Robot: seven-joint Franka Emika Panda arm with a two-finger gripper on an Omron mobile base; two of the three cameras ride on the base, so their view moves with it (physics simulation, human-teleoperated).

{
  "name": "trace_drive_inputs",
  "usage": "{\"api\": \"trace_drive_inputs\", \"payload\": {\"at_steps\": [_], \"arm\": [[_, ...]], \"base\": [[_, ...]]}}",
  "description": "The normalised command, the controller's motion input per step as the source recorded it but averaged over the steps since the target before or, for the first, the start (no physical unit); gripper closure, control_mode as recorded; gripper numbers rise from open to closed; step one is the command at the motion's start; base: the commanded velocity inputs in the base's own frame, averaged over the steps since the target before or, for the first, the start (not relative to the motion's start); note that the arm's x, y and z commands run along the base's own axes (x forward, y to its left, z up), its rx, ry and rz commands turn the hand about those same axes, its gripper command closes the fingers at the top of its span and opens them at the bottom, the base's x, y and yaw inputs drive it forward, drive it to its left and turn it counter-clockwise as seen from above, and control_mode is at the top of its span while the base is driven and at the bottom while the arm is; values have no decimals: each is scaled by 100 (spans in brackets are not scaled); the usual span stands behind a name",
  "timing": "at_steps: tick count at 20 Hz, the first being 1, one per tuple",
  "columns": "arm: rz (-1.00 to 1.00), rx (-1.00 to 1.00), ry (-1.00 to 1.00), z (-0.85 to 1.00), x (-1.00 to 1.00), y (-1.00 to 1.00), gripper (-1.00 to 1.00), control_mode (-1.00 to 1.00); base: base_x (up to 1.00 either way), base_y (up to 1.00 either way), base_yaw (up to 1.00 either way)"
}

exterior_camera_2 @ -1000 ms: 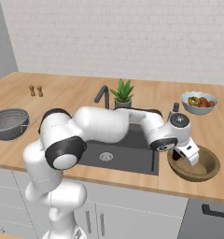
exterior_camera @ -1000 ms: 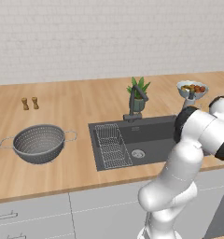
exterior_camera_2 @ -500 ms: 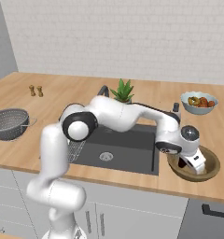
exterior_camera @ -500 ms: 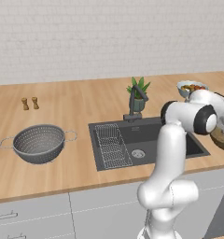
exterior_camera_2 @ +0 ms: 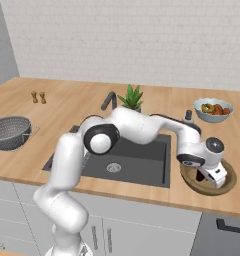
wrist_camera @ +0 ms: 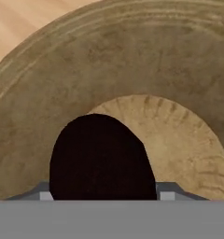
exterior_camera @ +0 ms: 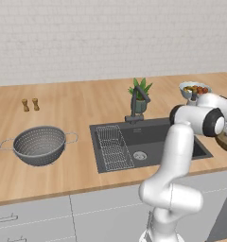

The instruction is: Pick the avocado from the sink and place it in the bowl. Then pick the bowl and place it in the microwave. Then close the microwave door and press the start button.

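On the wooden counter right of the sink [exterior_camera_2: 132, 160], the wooden bowl [exterior_camera_2: 227, 182] sits under the arm's lowered hand, and the gripper [exterior_camera_2: 212, 181] hangs inside its rim. In the hand view the avocado [wrist_camera: 102, 158] lies directly ahead between the 2 finger tips, over the bowl's floor. It looks gripped, though whether it already rests on the floor I cannot tell; release looks next.

glossy white arm [exterior_camera_2: 137, 125], rounded tube links, dark grey joint caps, white boxy gripper [exterior_camera_2: 215, 176].
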Motion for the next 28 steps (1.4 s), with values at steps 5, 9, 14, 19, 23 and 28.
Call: {"api": "trace_drive_inputs", "payload": {"at_steps": [5, 9, 14, 19, 23, 28], "arm": [[0, 0, 11, -37, 37, 3, -100, -100], [0, 0, 2, -3, 8, 0, -100, -100], [0, 0, 0, 30, -1, 6, -100, -100], [0, -11, 1, 57, 0, 70, -100, -100], [-1, -18, 11, 25, 11, 85, -100, -100], [-3, -21, 22, -4, 32, 75, -100, -100]], "base": [[0, 0, 0], [0, 0, 0], [0, 0, 0], [0, 0, 0], [0, 0, 0], [0, 0, 0]]}}
